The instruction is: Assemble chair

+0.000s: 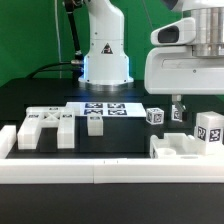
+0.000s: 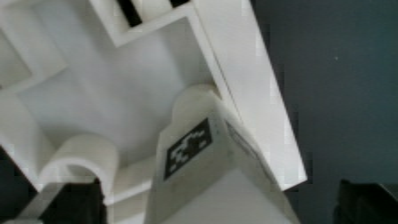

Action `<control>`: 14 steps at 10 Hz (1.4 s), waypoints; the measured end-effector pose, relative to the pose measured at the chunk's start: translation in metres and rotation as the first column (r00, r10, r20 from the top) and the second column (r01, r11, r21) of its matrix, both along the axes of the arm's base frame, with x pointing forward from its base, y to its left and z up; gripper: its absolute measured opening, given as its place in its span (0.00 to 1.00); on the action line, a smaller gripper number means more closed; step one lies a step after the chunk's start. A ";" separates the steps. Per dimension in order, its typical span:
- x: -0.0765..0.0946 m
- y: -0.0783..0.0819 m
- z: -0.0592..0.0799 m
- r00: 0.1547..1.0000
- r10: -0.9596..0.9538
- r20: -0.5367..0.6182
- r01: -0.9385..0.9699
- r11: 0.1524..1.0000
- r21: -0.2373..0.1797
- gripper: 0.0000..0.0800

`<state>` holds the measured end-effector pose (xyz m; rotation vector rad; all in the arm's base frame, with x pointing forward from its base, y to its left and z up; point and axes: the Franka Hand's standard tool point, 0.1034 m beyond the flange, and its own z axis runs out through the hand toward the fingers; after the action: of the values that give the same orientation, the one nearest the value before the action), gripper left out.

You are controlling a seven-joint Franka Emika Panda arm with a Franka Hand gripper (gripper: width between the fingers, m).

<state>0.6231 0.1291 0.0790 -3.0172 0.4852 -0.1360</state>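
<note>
One black table (image 1: 20, 100): bearing everything.
Long white border rail (image 1: 60, 170): lying along its near edge.
Matte white blocky plastic chair parts (image 1: 45, 125): lying spread behind that rail.
Two-finger gripper (image 1: 178, 108): hanging over the parts at the exterior view's right; its spread is not showing clearly.

Wrist view: chair part (image 2: 107, 90) blurred, cropped at the top, left and bottom edges – its tag (image 2: 189, 148) unreadable; arm (image 1: 185, 60) runs off the exterior view's top and right
</note>
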 end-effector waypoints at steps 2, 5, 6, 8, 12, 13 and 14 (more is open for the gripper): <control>0.000 -0.001 -0.001 0.984 0.176 0.008 -0.175 0.984 -0.027 0.81; -0.001 -0.001 -0.002 0.935 0.355 0.012 -0.354 0.934 -0.051 0.81; 0.000 -0.002 -0.002 0.910 0.415 0.012 -0.413 0.909 -0.061 0.81; 0.000 -0.002 -0.002 0.901 0.433 0.011 -0.432 0.900 -0.065 0.66; 0.000 -0.002 -0.002 0.912 0.409 0.011 -0.408 0.911 -0.062 0.36; 0.000 -0.002 -0.002 0.939 0.345 0.010 -0.344 0.938 -0.053 0.36; 0.000 -0.003 -0.002 0.965 0.263 0.011 -0.262 0.964 -0.043 0.36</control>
<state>0.6229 0.1262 0.0767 -3.0816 0.0784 -0.1539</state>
